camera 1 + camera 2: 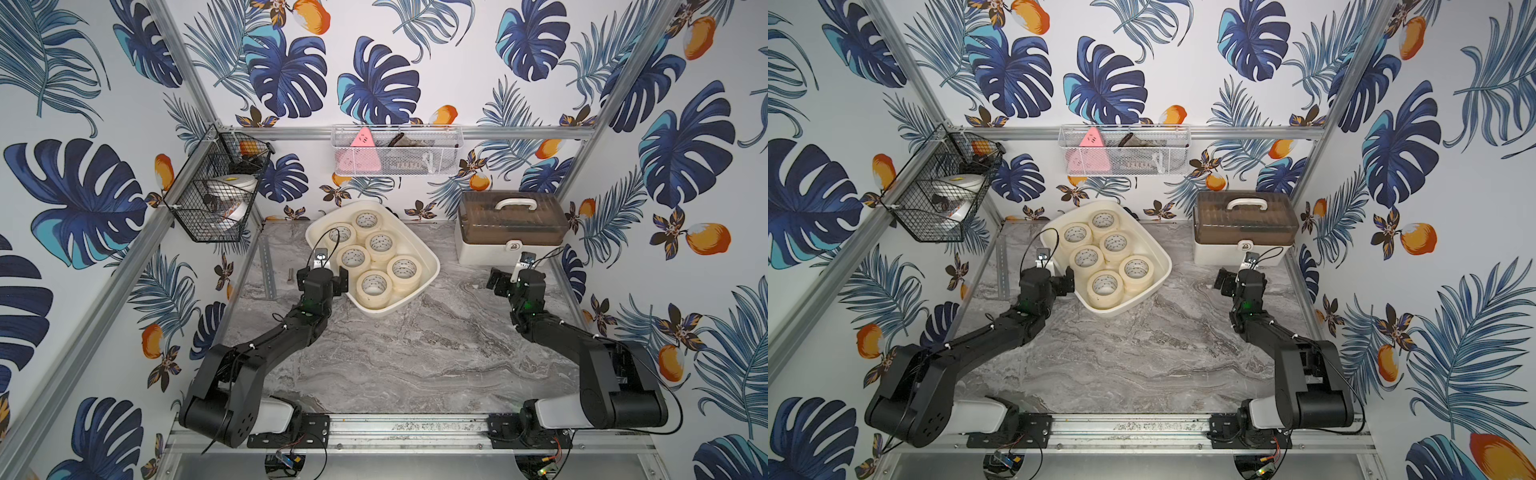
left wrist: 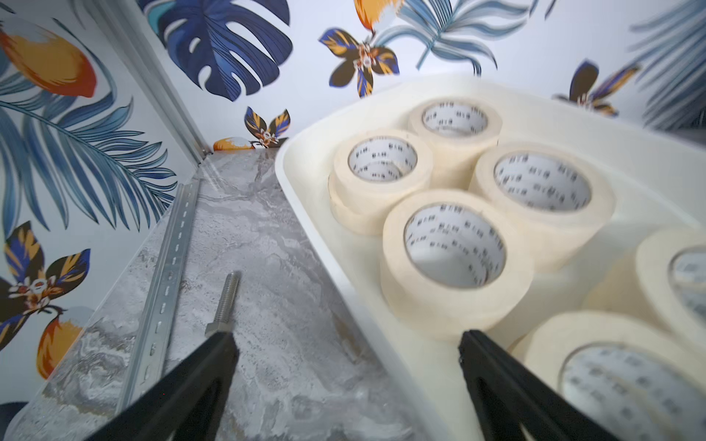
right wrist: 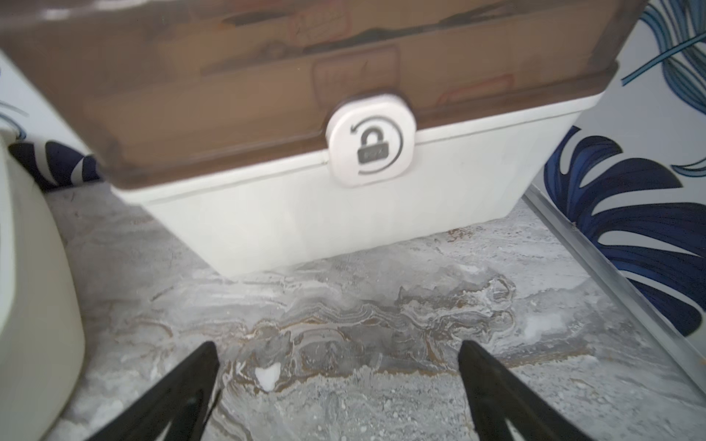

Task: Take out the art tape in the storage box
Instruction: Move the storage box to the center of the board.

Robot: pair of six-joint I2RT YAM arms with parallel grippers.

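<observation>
Cream art tape core print readable only from left wrist; left tool, right tool spread.

A grey marbled table carries a cream case at its far right corner. The case has a brown see-through lid, shut, with a white handle on top and a white latch with a padlock mark in front. Along the left edge, toward the far corner, lies a slotted metal rail, with a steel bolt near it but not touching. Above the far left corner hangs a black basket holding a white roll with orange print. Above the far edge hangs a white basket holding a pink triangle and darker bits too small to tell.
</observation>
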